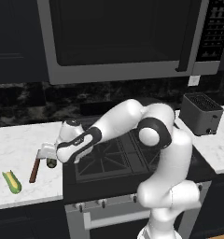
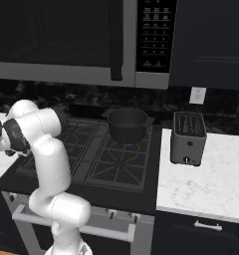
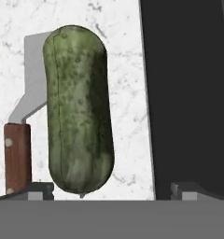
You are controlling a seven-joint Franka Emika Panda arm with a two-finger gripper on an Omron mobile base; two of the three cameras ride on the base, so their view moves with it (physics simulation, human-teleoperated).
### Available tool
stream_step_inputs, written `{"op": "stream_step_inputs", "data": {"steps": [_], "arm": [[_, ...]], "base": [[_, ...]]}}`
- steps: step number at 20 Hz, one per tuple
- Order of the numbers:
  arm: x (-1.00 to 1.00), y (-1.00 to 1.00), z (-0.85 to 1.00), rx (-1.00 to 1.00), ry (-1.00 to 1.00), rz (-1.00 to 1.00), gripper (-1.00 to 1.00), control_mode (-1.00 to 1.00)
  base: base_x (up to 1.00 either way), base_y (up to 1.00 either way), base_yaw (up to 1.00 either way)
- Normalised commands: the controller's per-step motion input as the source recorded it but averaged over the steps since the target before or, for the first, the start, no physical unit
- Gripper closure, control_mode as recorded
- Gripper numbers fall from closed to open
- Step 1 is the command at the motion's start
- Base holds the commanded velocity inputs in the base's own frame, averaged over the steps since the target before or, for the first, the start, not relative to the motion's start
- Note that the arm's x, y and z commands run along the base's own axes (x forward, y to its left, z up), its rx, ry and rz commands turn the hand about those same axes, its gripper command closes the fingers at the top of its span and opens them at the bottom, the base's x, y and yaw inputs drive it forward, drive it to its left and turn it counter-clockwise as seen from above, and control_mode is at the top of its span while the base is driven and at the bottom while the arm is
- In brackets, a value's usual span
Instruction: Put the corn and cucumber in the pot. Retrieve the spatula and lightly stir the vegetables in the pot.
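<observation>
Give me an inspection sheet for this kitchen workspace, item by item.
Surface: white marble counter left of a black stove.
Job's things: corn, spatula and cucumber lie on the counter; the pot sits on a rear burner over a small blue flame.
Clutter: toaster on the right counter.
Hand: hand open, low over the cucumber, holding nothing.
Cables: nothing seen.
Surroundings: microwave above the stove, dark cabinets.

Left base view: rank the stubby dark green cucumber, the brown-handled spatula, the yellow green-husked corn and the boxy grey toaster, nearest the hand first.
1. Cucumber, just below the open hand.
2. Spatula, beside it, leftward.
3. Corn, far left on the counter.
4. Toaster, across the stove, right.
</observation>
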Motion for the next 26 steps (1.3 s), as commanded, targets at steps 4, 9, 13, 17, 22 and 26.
{"op": "stream_step_inputs", "data": {"steps": [4, 9, 13, 17, 22, 26], "arm": [[0.26, 0.28, -0.08, -0.04, 0.0, 0.0, -1.0, -1.0], [0.24, 0.17, -0.05, -0.04, 0.0, 0.0, -1.0, -1.0], [0.2, 0.0, -0.23, -0.02, 0.0, 0.0, -1.0, -1.0], [0.03, -0.06, -0.12, 0.0, 0.0, 0.0, 1.0, -1.0], [-0.31, -0.58, 0.0, 0.0, 0.0, 0.01, 1.0, -1.0], [-0.65, -0.97, 0.47, 0.0, -0.1, 0.04, 1.0, -1.0]], "base": [[0.0, 0.0, 0.0], [0.0, 0.0, 0.0], [0.0, 0.0, 0.0], [0.0, 0.0, 0.0], [0.0, 0.0, 0.0], [0.0, 0.0, 0.0]]}}
